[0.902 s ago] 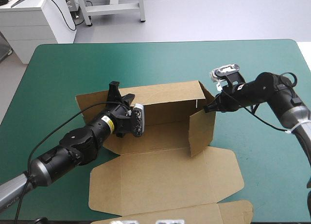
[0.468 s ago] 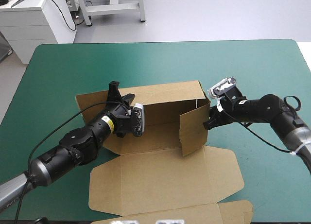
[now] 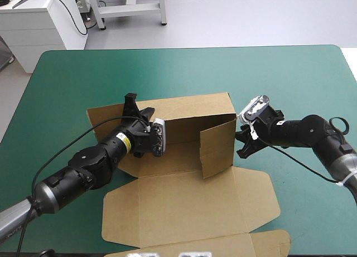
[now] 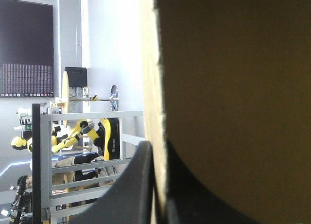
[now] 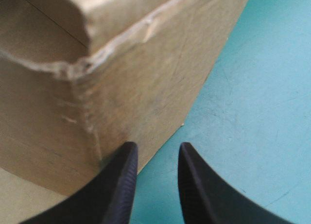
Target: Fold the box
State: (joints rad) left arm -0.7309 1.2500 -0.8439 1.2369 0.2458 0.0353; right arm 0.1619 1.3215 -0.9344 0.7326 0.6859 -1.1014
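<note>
The brown box (image 3: 178, 156) lies mid-table with its back wall (image 3: 192, 109) raised and its lid (image 3: 184, 207) flat toward the near edge. My left gripper (image 3: 138, 107) is shut on the back wall's top edge near its left end. In the left wrist view the board (image 4: 233, 88) runs between the black fingers of that gripper (image 4: 156, 151). The right side wall (image 3: 217, 145) stands upright, swung in over the floor. My right gripper (image 3: 241, 145) is low at that wall's outer face. Its fingers (image 5: 121, 185) stand slightly apart, nothing between them, the left one against the board (image 5: 146, 78).
Bare teal-green cover (image 3: 301, 90) spreads to the right of the box and behind it. The lid's tuck flap (image 3: 268, 243) reaches the table's near edge. The box's left flap (image 3: 103, 120) lies flat under my left arm.
The right side wall has swung inward toward the box's middle. My right gripper has followed it, moving lower and toward the near edge. The left gripper has held still.
</note>
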